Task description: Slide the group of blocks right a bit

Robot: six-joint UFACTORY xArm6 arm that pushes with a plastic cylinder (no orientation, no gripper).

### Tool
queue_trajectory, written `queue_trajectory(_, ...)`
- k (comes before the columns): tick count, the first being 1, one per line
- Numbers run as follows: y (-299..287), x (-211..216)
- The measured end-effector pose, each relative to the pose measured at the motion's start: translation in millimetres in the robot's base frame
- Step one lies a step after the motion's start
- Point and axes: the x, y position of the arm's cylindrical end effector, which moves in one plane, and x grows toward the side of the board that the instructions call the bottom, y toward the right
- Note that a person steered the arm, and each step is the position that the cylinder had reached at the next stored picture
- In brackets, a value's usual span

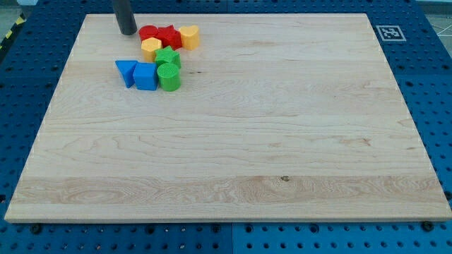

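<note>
Eight blocks cluster at the surface's [233, 183] upper left; the tool's tip [128, 32], a bare rod (nothing to open or pinch), stands just left of the red block [147, 32], so a rightward push looks lined up.

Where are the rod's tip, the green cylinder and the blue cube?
My tip [128, 32]: camera view, the rod's very lower end, left of the red blocks.
Green cylinder [169, 76]: camera view, middle of its side.
Blue cube [145, 76]: camera view, its front face.
</note>
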Motion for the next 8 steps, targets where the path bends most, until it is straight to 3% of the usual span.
queue_trajectory(4, 9.3, 15.6)
queue_trajectory(8, 77.5, 15.6)
